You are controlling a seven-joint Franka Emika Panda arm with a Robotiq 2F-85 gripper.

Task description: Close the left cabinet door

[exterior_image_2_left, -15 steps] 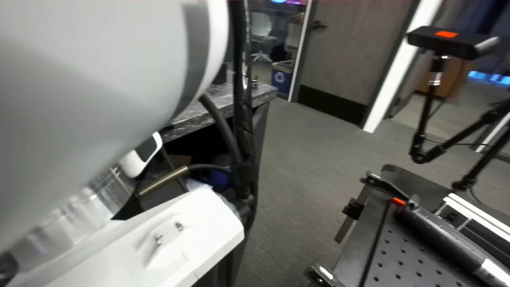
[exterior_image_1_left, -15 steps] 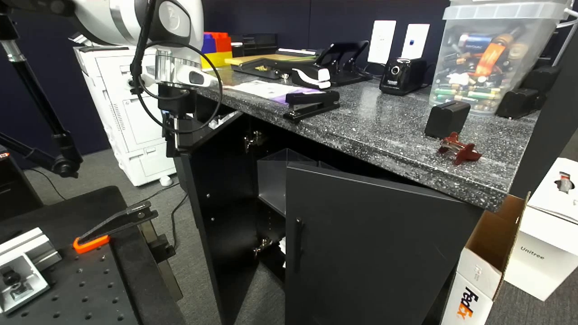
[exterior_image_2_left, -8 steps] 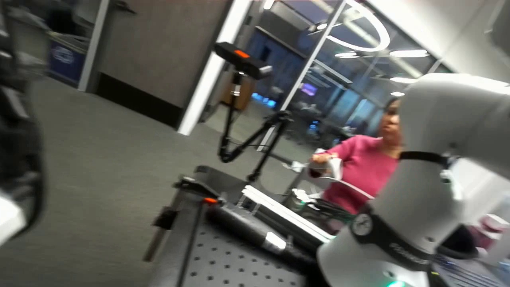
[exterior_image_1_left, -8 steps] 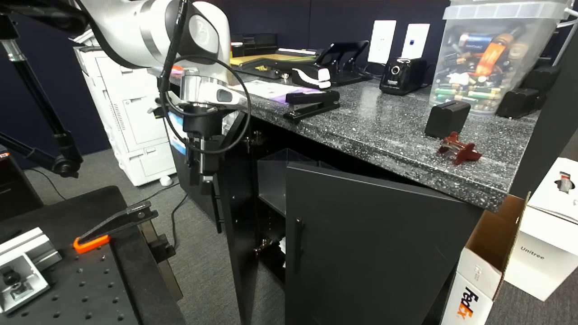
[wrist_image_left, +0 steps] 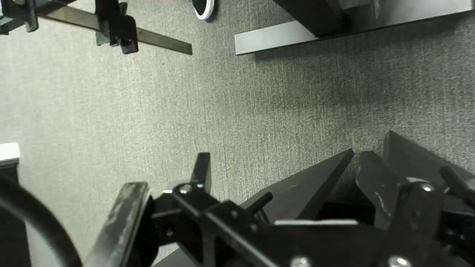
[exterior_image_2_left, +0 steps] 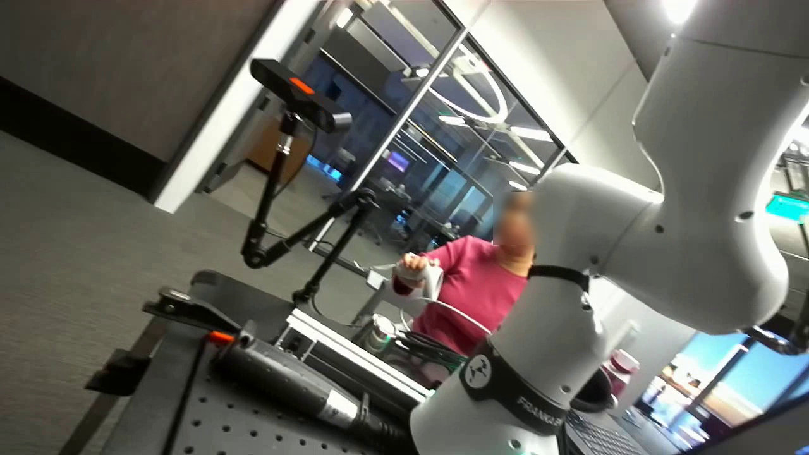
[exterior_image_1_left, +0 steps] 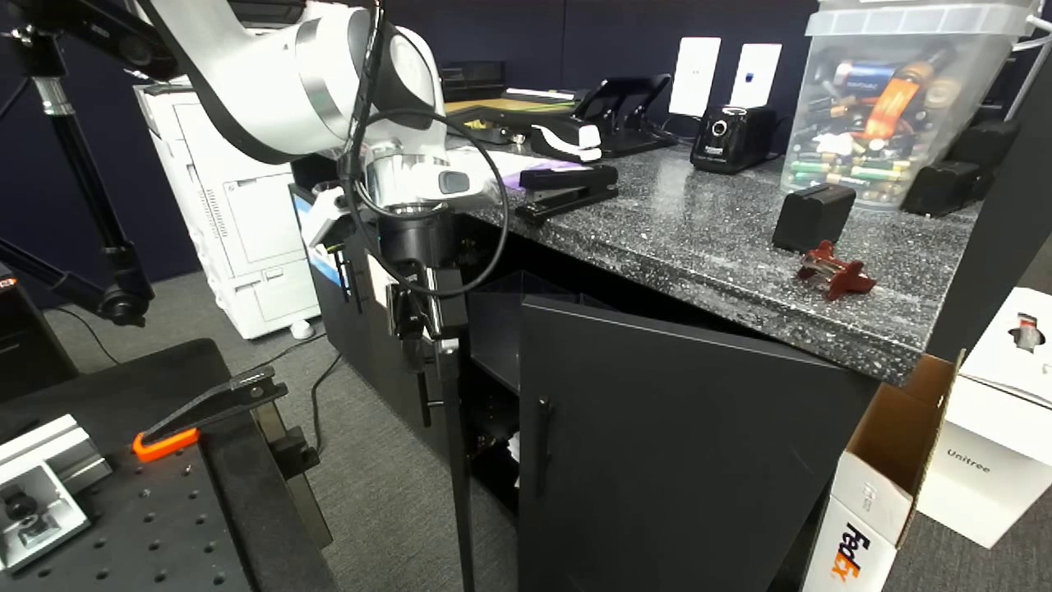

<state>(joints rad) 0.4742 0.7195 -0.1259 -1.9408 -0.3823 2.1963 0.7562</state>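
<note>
The left cabinet door (exterior_image_1_left: 457,444) is a matte-black panel that stands ajar, seen nearly edge-on in an exterior view. Its bar handle (exterior_image_1_left: 425,400) sticks out to the left, just below my gripper (exterior_image_1_left: 427,349). The gripper hangs at the door's upper part and hides its top. In the wrist view the door (wrist_image_left: 297,189) and its handle (wrist_image_left: 264,200) lie below my gripper (wrist_image_left: 285,154). The fingers are wide apart and hold nothing. I cannot tell whether a finger touches the door. The gripper is not in the exterior view that shows the arm's base (exterior_image_2_left: 531,379).
The right cabinet door (exterior_image_1_left: 674,444) stands ajar beside the left one. The speckled countertop (exterior_image_1_left: 674,205) overhangs the doors and bears a stapler (exterior_image_1_left: 567,193). A black perforated table (exterior_image_1_left: 164,510) and a tripod arm (exterior_image_1_left: 86,181) stand opposite. A person in pink (exterior_image_2_left: 480,287) sits behind the arm.
In an exterior view my gripper has moved right and slightly down. The left door has swung right, further inward. The other picture has swung from counter and floor to the arm's base and person.
</note>
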